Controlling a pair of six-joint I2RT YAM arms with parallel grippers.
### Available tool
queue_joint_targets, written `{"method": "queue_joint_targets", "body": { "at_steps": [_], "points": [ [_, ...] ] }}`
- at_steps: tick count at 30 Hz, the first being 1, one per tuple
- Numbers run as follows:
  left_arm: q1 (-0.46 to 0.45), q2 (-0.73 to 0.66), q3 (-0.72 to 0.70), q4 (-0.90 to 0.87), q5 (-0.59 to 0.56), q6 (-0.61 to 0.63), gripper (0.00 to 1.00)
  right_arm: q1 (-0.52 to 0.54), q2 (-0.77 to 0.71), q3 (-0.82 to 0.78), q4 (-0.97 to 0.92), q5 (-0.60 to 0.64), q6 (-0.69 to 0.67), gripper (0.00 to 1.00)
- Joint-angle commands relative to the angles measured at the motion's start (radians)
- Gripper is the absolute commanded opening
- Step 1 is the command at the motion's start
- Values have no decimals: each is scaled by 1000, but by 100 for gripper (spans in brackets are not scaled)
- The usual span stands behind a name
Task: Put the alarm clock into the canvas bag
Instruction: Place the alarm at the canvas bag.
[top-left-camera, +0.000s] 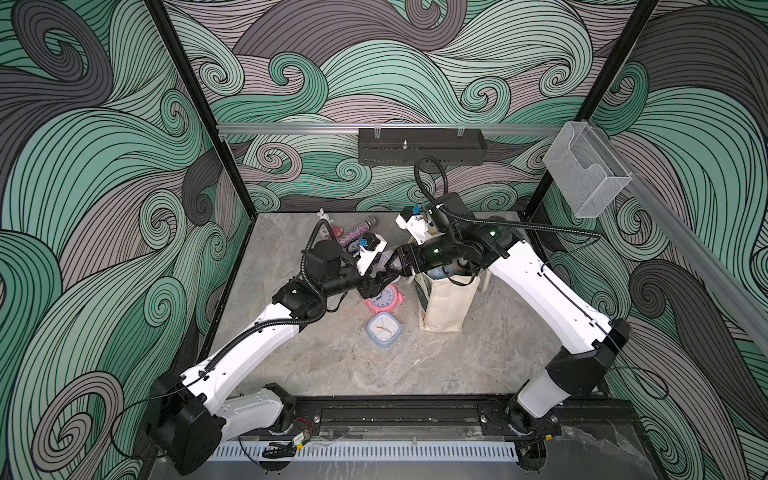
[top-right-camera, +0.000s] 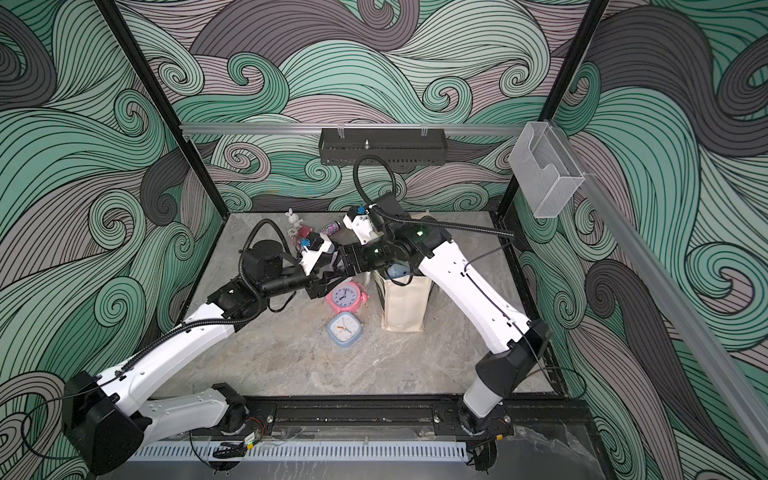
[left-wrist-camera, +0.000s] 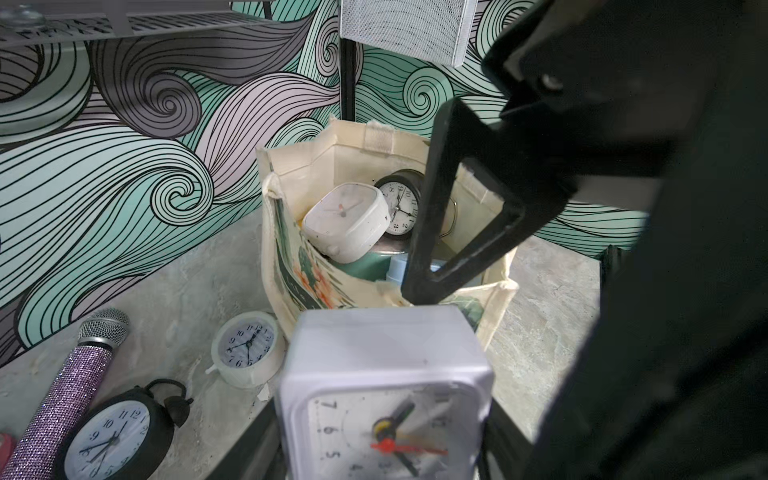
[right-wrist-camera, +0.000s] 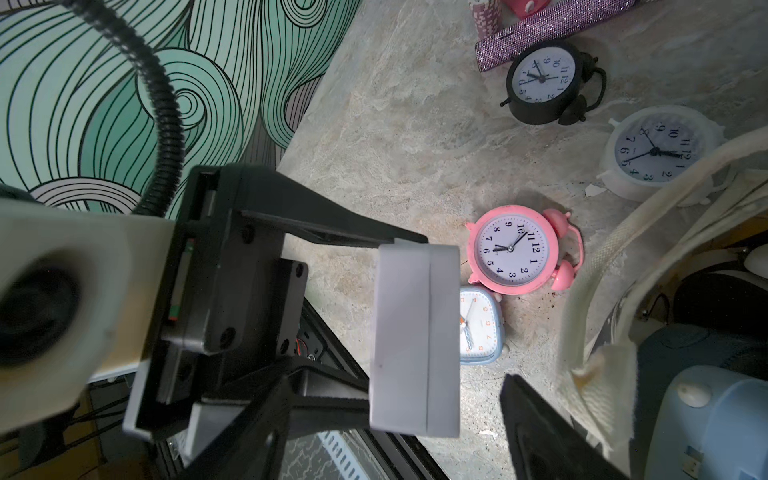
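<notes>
The left end effector (right-wrist-camera: 395, 324) is pinching a white square alarm clock (left-wrist-camera: 386, 386), with one black finger pressing on each side of the casing. It's holding the clock up off the tabletop (top-left-camera: 374, 374), just beside the mouth of the canvas bag (top-left-camera: 446, 307), so the clock isn't inside yet. From the left wrist view the clock's face is pointing back at the camera.

The bag is standing upright with its mouth gaping open, and it's already carrying some stuff. A second white square clock (left-wrist-camera: 345, 220) is lying tilted in there, a black round clock (left-wrist-camera: 401, 203) is leaning behind it, and something blue (left-wrist-camera: 399, 266) is sitting nearer the front rim.

The right end effector (top-left-camera: 395, 270) is reaching across the top of the bag toward the left one. One of its fingers (left-wrist-camera: 453, 208) is on one side of the held clock, and the other finger is on the other side. So it's spread, not nipping the fabric.

Lying around on the tabletop:
- A pink twin-bell alarm clock (right-wrist-camera: 515, 249) is sitting near the bag, with a light blue square clock (right-wrist-camera: 480, 324) touching or almost touching it.
- A black twin-bell clock (right-wrist-camera: 540, 81) and a white round clock (right-wrist-camera: 656, 153) are lying further back.
- A glittery purple microphone (left-wrist-camera: 66, 395) is lying just beside the black one.
</notes>
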Motion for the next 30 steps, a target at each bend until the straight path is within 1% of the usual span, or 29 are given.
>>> {"method": "queue_joint_targets", "body": {
  "at_steps": [1, 3, 7, 15, 20, 24, 28, 30],
  "points": [
    [-12, -20, 6, 27, -19, 7, 52, 5, 18, 35, -36, 17, -5, 70],
    [-14, -18, 5, 29, -26, 5, 52, 7, 25, 37, -35, 20, 0, 66],
    [-16, -18, 5, 30, -28, 3, 52, 7, 44, 34, -36, 18, 5, 64],
    [-22, -23, 1, 30, -37, 3, 53, 7, 68, 40, -36, 15, 12, 54],
    [-24, -21, 3, 27, -51, 3, 53, 7, 73, 37, -35, 14, 20, 44],
    [-24, -20, 4, 25, -58, 3, 54, 7, 73, 31, -35, 10, 20, 34],
    [-25, -18, 5, 23, -64, -1, 55, 7, 75, 26, -36, 2, 19, 28],
    [-27, -18, 4, 24, -70, -4, 57, 6, 72, 30, -36, 1, 16, 24]
  ]
}}
